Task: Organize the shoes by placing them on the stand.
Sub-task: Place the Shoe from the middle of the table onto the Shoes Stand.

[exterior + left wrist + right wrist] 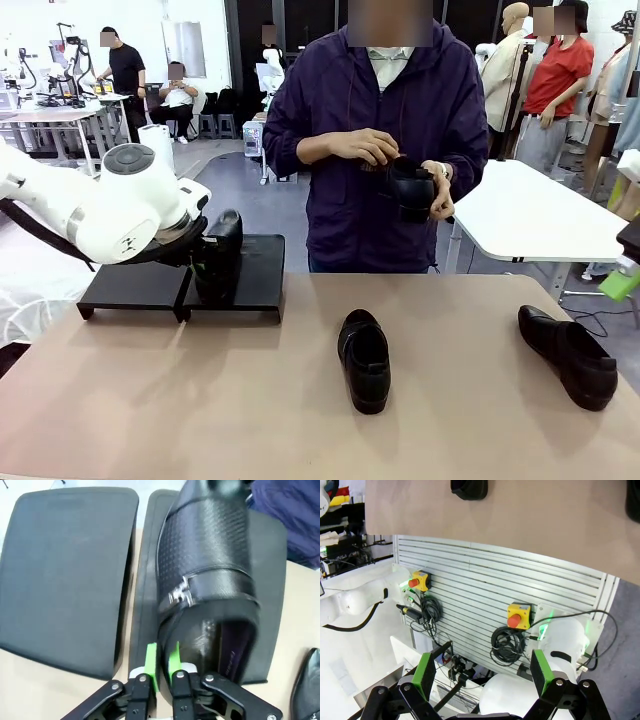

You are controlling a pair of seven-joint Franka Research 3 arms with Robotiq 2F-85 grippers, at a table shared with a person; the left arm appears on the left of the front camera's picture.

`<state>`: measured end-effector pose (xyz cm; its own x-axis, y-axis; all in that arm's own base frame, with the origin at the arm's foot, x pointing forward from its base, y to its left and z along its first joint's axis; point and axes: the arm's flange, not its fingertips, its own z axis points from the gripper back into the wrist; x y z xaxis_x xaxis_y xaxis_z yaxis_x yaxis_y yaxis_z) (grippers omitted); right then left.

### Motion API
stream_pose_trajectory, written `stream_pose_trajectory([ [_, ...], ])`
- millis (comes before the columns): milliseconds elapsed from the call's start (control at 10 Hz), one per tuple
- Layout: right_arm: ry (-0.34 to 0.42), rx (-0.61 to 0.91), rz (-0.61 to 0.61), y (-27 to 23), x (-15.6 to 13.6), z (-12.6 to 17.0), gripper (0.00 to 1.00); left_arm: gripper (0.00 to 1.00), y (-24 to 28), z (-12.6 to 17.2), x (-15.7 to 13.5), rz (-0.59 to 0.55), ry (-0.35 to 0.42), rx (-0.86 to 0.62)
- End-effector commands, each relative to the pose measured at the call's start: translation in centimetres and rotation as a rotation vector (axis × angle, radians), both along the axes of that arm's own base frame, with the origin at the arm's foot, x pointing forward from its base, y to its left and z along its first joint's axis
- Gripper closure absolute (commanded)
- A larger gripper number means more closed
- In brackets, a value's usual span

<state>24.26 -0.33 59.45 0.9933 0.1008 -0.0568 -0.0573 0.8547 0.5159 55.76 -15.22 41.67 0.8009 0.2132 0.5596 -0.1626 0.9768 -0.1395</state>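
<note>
A low matte black stand of two flat rectangular platforms [130, 285] is seen at about ten o'clock on the beige table top [200, 420] in the front view. A glossy black leather slip-on shoe with a textured upper [222, 250] is placed over the stand's right platform, toe toward the person. Whether its sole lies flat cannot be told.

The left gripper [162, 666] is positioned at the heel end of this shoe. In the left wrist view its green pads [151, 666] are drawn narrow, and the rim of the shoe's opening is caught between them. There the shoe is stretched toward twelve o'clock along the platform.

A second black slip-on shoe [365, 360] is laid near the table's centre, toe toward twelve o'clock. A third black slip-on shoe [568, 355] is laid at three o'clock, well apart from it, toe toward ten to eleven o'clock. A fourth black shoe [410, 188] is held at chest height in the person's hands [365, 148], at twelve o'clock.

The right gripper [482, 666] is spread wide with nothing between its pads. It is turned toward a white slatted panel [485, 575] below the table edge, on which two yellow boxes with red buttons [519, 616] are mounted.
</note>
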Motion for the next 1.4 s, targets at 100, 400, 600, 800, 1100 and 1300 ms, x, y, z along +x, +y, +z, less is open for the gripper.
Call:
stream_pose_trajectory([
  [100, -0.005, 0.027, 0.021, -0.2, 0.1, 0.4, 0.00, 0.00, 0.0, 0.6, 0.3, 0.002, -0.013, 0.021],
  [400, -0.005, 0.027, 0.021, -0.2, 0.1, 0.4, 0.00, 0.00, 0.4, 1.4, -0.3, 0.011, -0.047, 0.017],
  [600, -0.005, 0.027, 0.021, -0.2, 0.1, 0.4, 0.00, 0.00, 1.6, 3.5, -1.9, -0.001, -0.073, 0.015],
  [800, -0.005, 0.027, 0.021, -0.2, 0.1, 0.4, 0.00, 0.00, 4.7, 8.0, -7.9, -0.282, -0.092, -0.097],
  [1100, -0.005, 0.027, 0.021, -0.2, 0.1, 0.4, 0.00, 0.00, 10.6, 12.0, -19.2, -0.446, -0.077, -0.253],
  [1300, -0.005, 0.027, 0.021, -0.2, 0.1, 0.4, 0.00, 0.00, 12.9, 13.5, -25.3, -0.388, 0.045, -0.081],
])
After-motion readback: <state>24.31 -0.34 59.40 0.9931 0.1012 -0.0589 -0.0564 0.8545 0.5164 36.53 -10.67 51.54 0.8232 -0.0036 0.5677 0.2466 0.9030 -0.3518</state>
